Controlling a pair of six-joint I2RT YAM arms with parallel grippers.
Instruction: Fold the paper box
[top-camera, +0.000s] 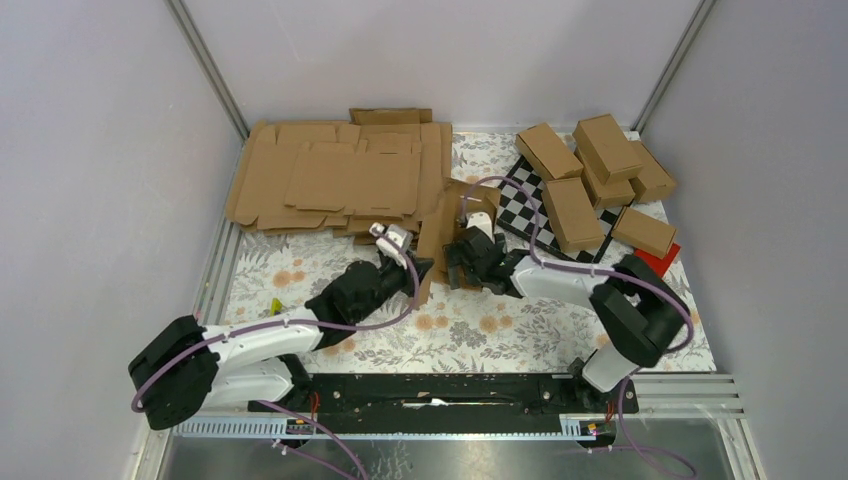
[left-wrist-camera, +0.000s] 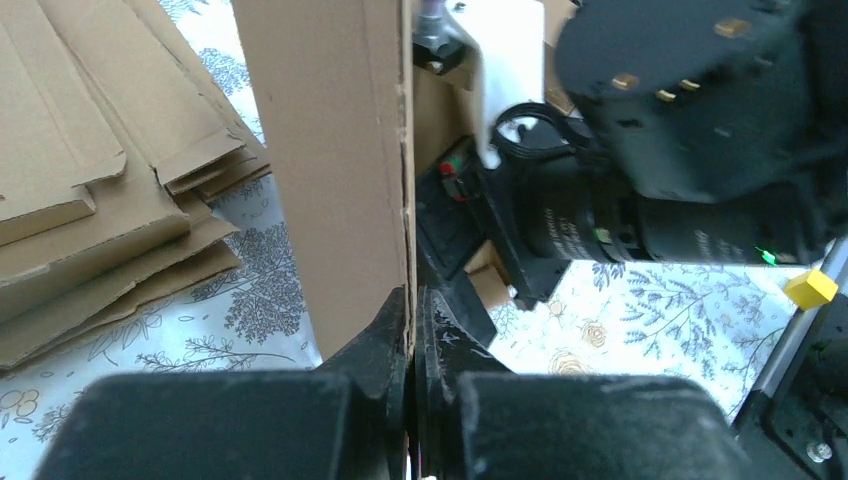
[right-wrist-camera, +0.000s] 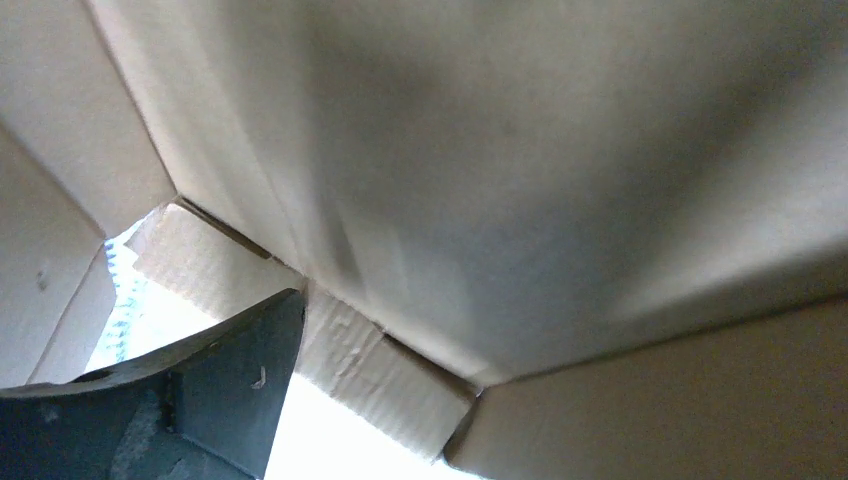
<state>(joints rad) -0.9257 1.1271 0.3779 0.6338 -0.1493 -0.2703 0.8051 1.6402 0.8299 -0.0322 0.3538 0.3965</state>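
A desk (top-camera: 500, 330) covered with a flowered cloth is sitting between plain grey walls; a pile of flat cardboard sheets (top-camera: 330, 180) is lying at its far left; a group of small closed cartons (top-camera: 580, 210) is resting at the far right, on and beside a chequered board (top-camera: 520, 205), with a red piece (top-camera: 665, 258) showing at the nearest carton's edge.

The paper box (top-camera: 440, 225) is standing near the middle of the desk, between the pile and the board, only partly formed, with its panels rising from the cloth; both arms are reaching in to it from either side.

The left pincer (top-camera: 420, 268) is touching the box's near left side; in the left wrist view that pincer (left-wrist-camera: 411, 310) is squeezing its two dark fingers almost together on the lower edge of an upright brown panel (left-wrist-camera: 330, 150), so it is gripping the paper box; the panel is rising straight up from the grip, with the pile of sheets lying to its left and the right arm's black body (left-wrist-camera: 680, 120) just behind it to the right.

The right pincer (top-camera: 468, 258) is pressing close against the box's near right side; in the right wrist view the cardboard (right-wrist-camera: 550, 150) is filling nearly everything, with creases and a folded flap just beside one dark finger (right-wrist-camera: 200, 400) at the lower left; the other finger is hidden, but this pincer is standing wide open and is not gripping the box.
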